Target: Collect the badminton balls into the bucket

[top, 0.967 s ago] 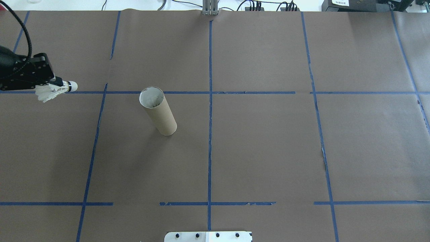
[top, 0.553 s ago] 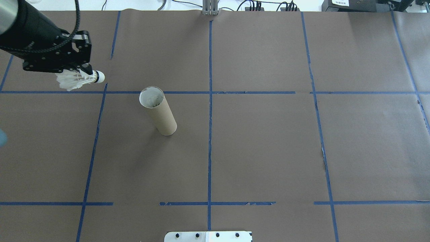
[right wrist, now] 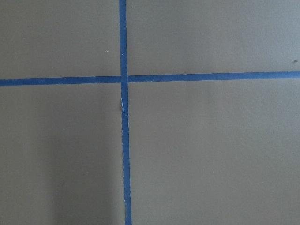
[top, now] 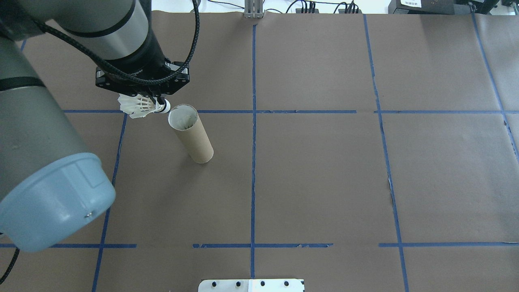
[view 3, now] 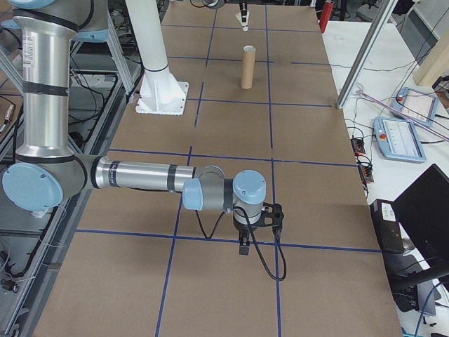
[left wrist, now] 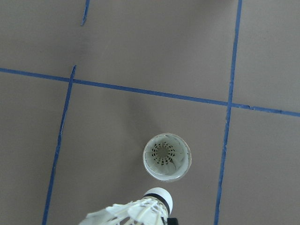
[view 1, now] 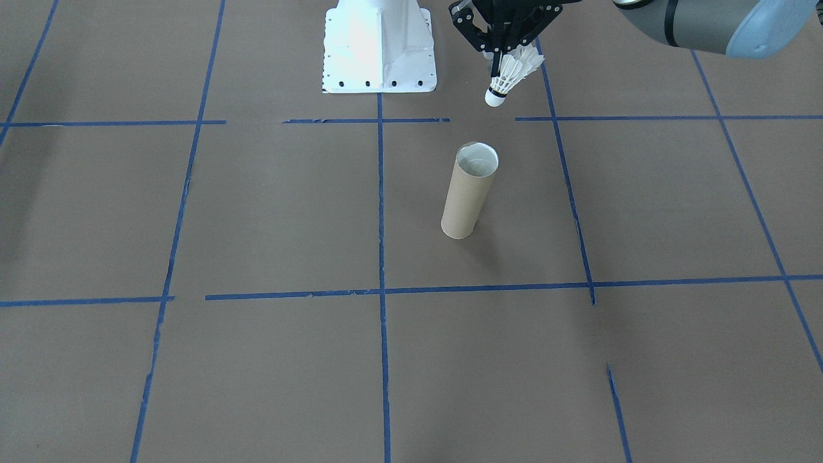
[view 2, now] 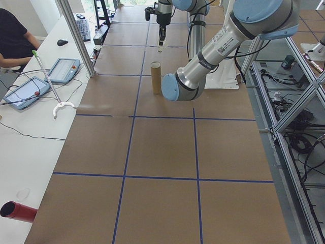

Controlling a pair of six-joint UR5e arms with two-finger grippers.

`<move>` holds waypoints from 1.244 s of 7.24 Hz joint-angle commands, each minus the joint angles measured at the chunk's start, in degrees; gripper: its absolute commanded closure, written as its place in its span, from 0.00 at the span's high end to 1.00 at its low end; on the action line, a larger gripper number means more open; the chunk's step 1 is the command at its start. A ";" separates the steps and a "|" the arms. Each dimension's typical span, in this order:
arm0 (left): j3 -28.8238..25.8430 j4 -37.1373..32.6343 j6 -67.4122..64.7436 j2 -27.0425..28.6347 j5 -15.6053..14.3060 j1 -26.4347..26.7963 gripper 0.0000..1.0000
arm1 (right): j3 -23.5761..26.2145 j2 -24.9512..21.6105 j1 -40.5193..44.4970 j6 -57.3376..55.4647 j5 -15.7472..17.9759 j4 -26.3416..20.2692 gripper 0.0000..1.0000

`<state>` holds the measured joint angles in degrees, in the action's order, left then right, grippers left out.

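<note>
While your left gripper [top: 159, 101] clamps the shuttlecock [top: 140, 106] upper left | bucket [top: 190, 133] mouth offset | release now, it misses | right gripper state: cannot tell.

White shuttlecock [top: 142, 106] held aloft beside upright brown tube [top: 191, 134]

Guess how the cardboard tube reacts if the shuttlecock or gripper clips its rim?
The cardboard tube would probably tip: it stands upright, tall and narrow, on a small base. It looks like light, thin-walled cardboard, so a nudge from the left gripper could slide it. Shuttlecocks already lie inside; the held shuttlecock probably adds little weight.
</note>
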<state>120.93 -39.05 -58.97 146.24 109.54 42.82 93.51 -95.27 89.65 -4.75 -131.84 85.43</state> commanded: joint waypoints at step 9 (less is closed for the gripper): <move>-13.52 -2.79 16.61 1.42 -7.32 -4.48 0.00 | 0.01 0.00 0.00 0.01 0.00 0.00 1.00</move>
<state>107.84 -41.02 -42.29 147.81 102.43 39.81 93.51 -95.27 89.65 -4.75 -131.84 85.43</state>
